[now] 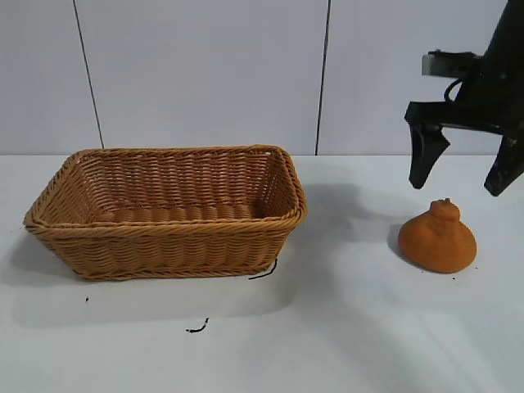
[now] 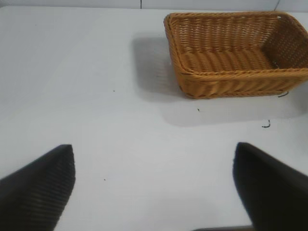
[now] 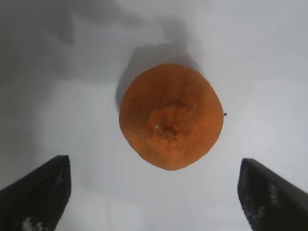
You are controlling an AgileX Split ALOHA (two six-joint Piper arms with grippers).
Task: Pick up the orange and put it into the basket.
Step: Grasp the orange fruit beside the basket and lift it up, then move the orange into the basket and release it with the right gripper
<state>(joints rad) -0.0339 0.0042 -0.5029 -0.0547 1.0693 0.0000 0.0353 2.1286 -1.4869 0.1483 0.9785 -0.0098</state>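
Basket sits at left of the white table in ext view: tan woven wicker, rectangular, flared sides, braided rim, nothing visible inside. Short dark thread-like bit at its front right corner, touching or just beside the base; another dark squiggle on the table nearer the camera, apart from basket.

Left gripper isn't in ext view; only its own wrist cam shows it. Two dark fingertips stand wide apart w/ bare table between them, holding nothing. Basket lies well ahead of it, off to one side.

Orange rests on the table at right, well apart from basket, upright w/ knobby neck bump on top, squat base on the surface. Tiny dark speck on table just beside it.

Right gripper hangs above the orange, pointing down, jaws spread wide, wider than the fruit. Tips are clear of it, no contact. Right wrist cam looks straight down on the orange, which lies between the two fingertips but a bit ahead of them, w/ its shadow on the table behind.
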